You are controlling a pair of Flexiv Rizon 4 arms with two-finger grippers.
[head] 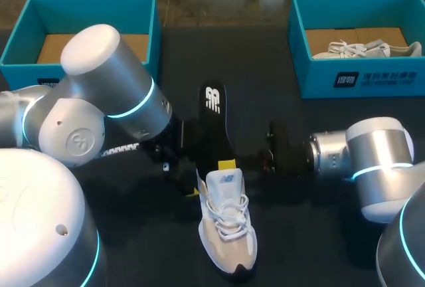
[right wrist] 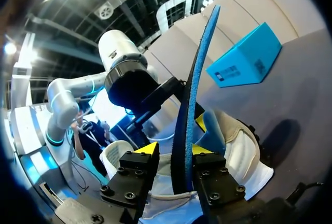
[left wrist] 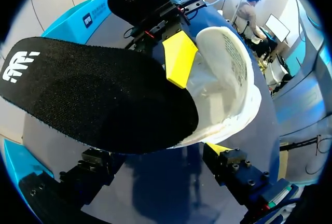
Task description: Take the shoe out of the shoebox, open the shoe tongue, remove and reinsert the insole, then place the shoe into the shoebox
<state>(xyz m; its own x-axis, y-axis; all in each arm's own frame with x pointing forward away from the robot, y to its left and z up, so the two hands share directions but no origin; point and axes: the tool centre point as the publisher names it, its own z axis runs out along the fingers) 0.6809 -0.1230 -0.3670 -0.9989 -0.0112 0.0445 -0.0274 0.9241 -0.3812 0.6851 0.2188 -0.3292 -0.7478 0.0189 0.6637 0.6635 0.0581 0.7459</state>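
At the middle of the table (head: 305, 247), near its front edge, the shoe (head: 227, 234) lay on its sole, a pale laced sneaker with its toe towards us and well apart from both boxes. The black insole (head: 214, 117) rose from its heel opening and slanted up and away.

My left arm (head: 113, 94) came in from the left, bent low over the table, and ended just beside the shoe's collar. My right arm (head: 372, 161) lay nearly level from the right, its dark wrist pointing at the same collar.

The left wrist view showed what we could not see from above. The left gripper (left wrist: 161, 167) stood spread wide, bare table showing in the gap, one yellow tip against the heel rim and the insole overhead. The right gripper (right wrist: 175, 150) showed clearly only in its own view. There the insole stood edge-on in the gap, its blue underside showing, and we could not tell whether it was clamped.

Farther back, the left shoebox (head: 86, 4) showed a cardboard floor. The right shoebox (head: 358, 81) held another white sneaker (head: 365, 49).
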